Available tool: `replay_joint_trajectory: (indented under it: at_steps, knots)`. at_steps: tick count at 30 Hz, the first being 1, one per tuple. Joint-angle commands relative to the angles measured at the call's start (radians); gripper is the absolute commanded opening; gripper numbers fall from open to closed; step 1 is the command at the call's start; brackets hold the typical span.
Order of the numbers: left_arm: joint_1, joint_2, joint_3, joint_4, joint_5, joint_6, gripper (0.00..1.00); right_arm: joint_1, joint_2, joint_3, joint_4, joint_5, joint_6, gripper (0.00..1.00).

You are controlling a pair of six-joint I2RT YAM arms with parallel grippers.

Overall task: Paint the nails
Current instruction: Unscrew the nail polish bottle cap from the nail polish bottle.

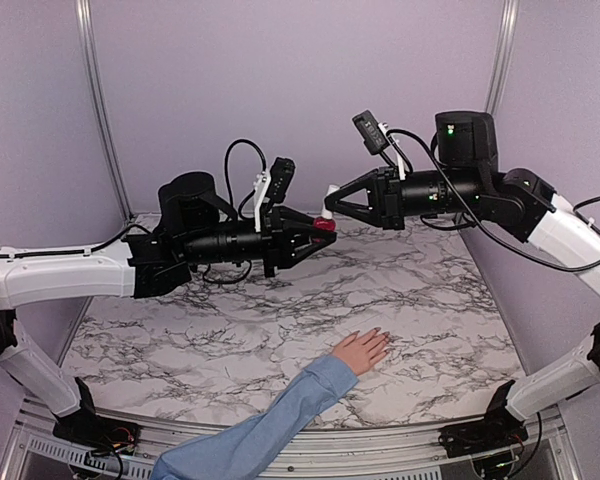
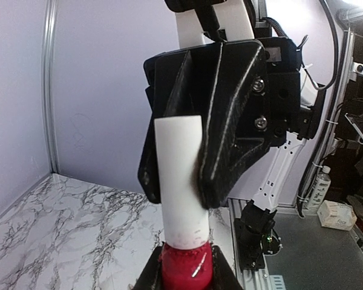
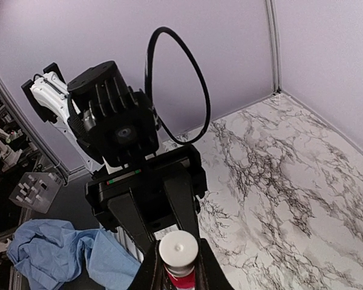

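Left gripper (image 1: 319, 228): clamped around red bottle (image 2: 183, 270).
Right gripper (image 1: 331, 202): clamped around white cap (image 2: 180, 175).
Nails (image 1: 382, 336): laid on worktop (image 1: 230, 330), well below both grippers.

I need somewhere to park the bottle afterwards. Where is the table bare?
The marble table is bare left of the hand and sleeve, and right of the hand. Crowded above the far middle, where the left gripper and right gripper hold the bottle.

Marbled table (image 1: 430, 290), hand (image 1: 361, 351) resting flat, blue sleeve (image 1: 280, 425)
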Motion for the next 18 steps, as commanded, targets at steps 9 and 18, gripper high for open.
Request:
replay_joint_trajectory:
  at_steps: [9, 18]
  knots:
    - [-0.024, 0.016, 0.124, 0.064, 0.365, -0.073, 0.0, 0.001, -0.013, 0.066, 0.059, -0.251, -0.185, 0.0]
    - [-0.016, 0.016, 0.086, 0.065, 0.296, -0.054, 0.0, 0.0, -0.012, 0.089, 0.026, -0.209, -0.184, 0.32]
